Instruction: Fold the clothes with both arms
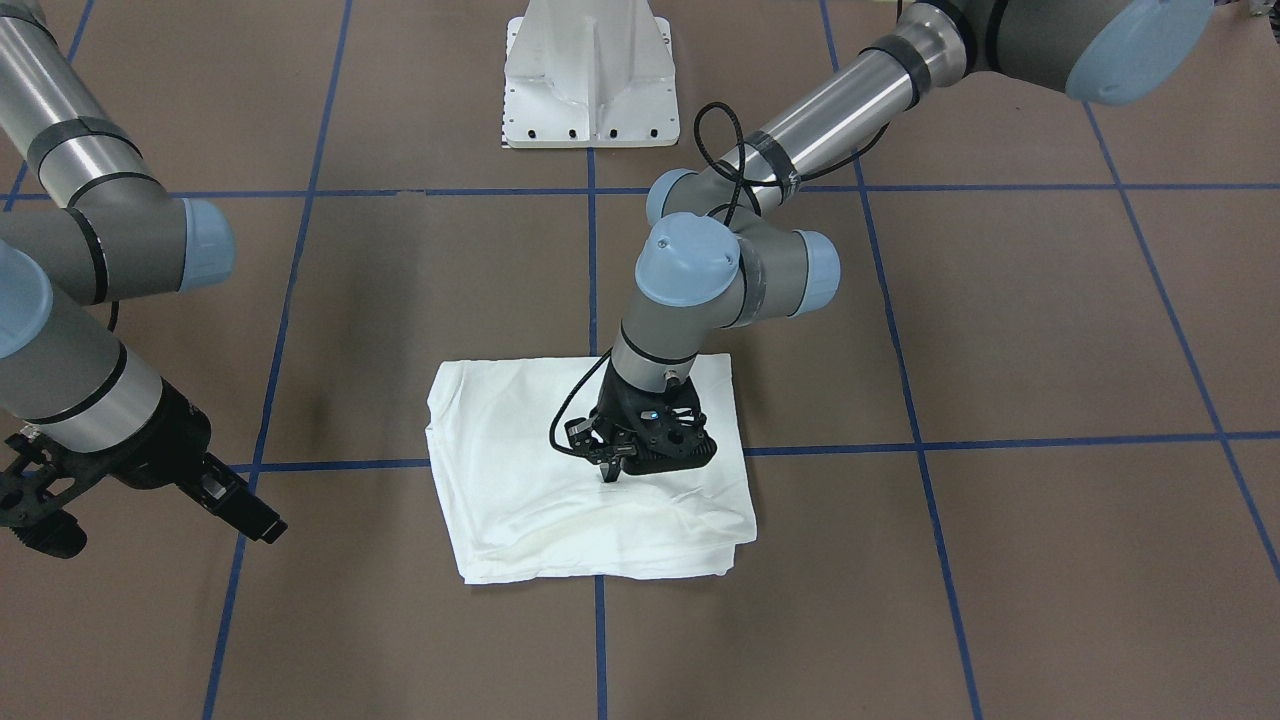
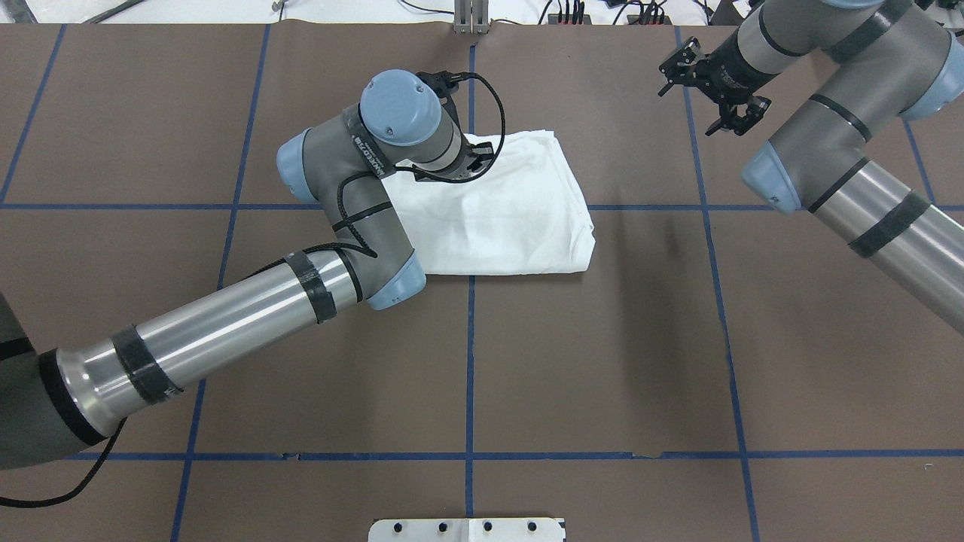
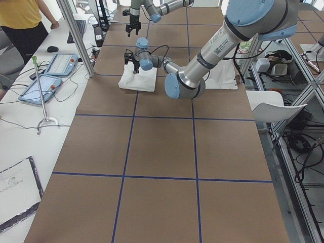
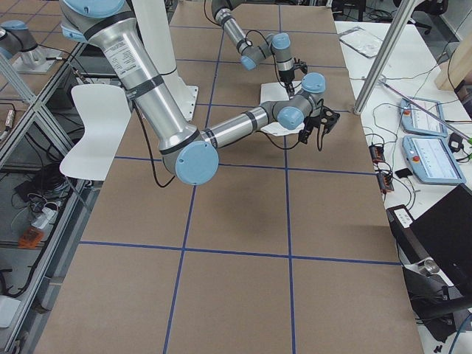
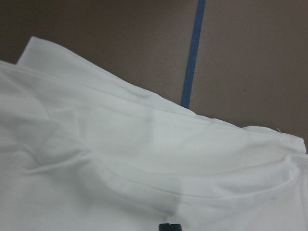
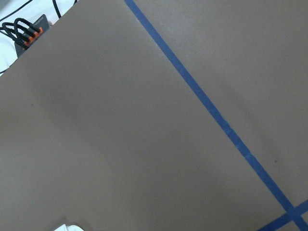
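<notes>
From overhead the left arm hides its own left gripper and one edge of the folded white T-shirt. The front view shows the fingers drawn together, tips down on the top layer near the shirt's middle — whether cloth is nipped between them cannot be told. The shirt lies as a squarish stack mid-table, over crossing blue tape lines. The right gripper hangs well apart, fingers spread.

Bright, even overhead light; soft shadows; left wrist view blurred.
</notes>
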Controlling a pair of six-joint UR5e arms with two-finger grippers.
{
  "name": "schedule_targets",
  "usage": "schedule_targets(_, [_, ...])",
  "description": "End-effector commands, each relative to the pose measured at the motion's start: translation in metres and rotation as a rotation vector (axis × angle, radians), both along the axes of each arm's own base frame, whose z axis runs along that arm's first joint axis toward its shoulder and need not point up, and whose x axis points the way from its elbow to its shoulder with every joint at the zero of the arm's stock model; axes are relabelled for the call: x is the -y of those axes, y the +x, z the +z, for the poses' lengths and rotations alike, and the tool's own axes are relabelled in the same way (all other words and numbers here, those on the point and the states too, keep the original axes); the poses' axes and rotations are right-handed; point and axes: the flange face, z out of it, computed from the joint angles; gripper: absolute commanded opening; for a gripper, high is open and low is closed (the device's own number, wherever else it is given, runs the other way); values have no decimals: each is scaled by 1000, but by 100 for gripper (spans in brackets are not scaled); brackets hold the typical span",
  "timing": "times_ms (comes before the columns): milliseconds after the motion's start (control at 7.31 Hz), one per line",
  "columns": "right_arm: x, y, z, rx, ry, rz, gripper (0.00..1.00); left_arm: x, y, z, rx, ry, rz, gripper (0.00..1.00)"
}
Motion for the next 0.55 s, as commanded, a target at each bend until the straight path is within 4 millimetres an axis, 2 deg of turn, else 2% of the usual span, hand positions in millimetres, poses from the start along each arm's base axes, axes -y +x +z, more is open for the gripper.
schedule_targets(0, [0, 2, 4, -3, -7, 1, 100, 20, 6, 12, 27, 88, -23, 0])
schedule_targets(137, [0, 3, 7, -5, -11, 1, 100, 42, -3, 40, 29, 112, -47, 0])
schedule_targets(274, [-3, 3, 14, -7, -15, 0, 100, 62, -19, 53, 43, 129, -65, 0])
schedule_targets(411, [-3, 4, 15, -9, -17, 1, 100, 81, -39, 42, 33, 138, -97, 0])
